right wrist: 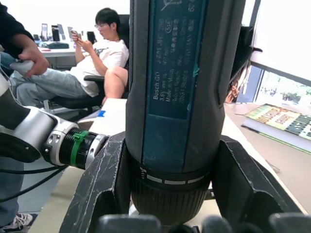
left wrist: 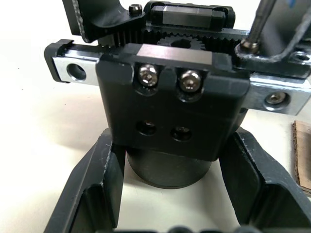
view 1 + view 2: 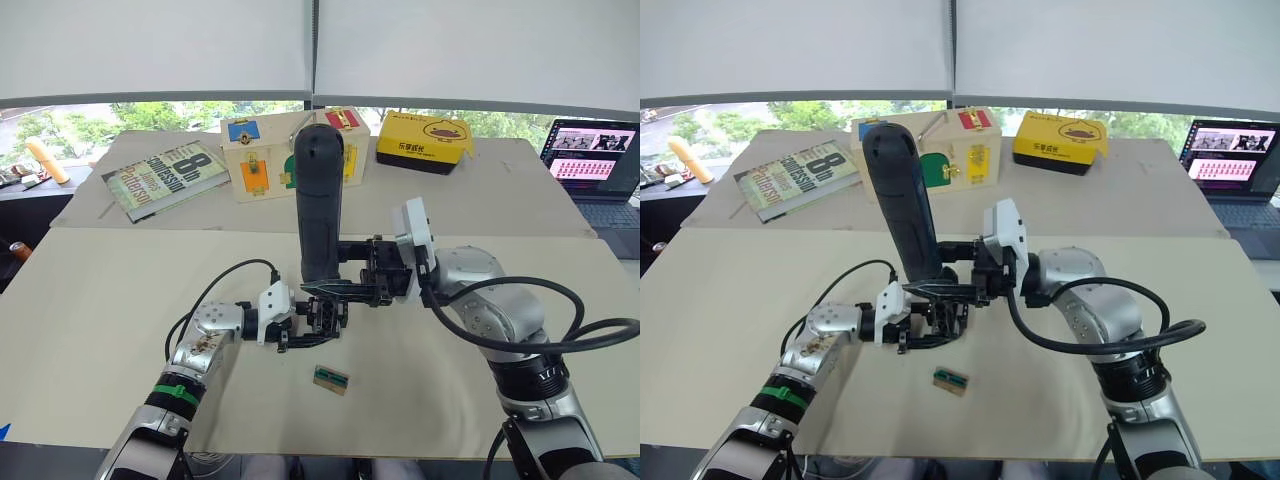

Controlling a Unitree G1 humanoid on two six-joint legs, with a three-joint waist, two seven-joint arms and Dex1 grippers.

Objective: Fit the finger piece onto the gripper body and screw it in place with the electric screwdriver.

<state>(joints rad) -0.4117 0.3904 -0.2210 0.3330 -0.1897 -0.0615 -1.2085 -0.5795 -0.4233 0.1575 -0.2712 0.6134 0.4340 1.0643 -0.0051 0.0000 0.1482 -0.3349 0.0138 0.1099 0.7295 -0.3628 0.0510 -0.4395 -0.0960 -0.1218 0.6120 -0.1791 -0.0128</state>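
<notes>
The right gripper clamps the electric screwdriver upright, bit down on the gripper body just below (ready, I judge, to drive a screw). The left gripper clasps that body, steadying it.

Centre of the table: the gripper body sits in the left gripper, with the electric screwdriver standing upright directly above it, clamped in the right gripper. A small flat card lies just in front. Behind, a book lies far left, a wooden box beside it, a laptop far right.
</notes>
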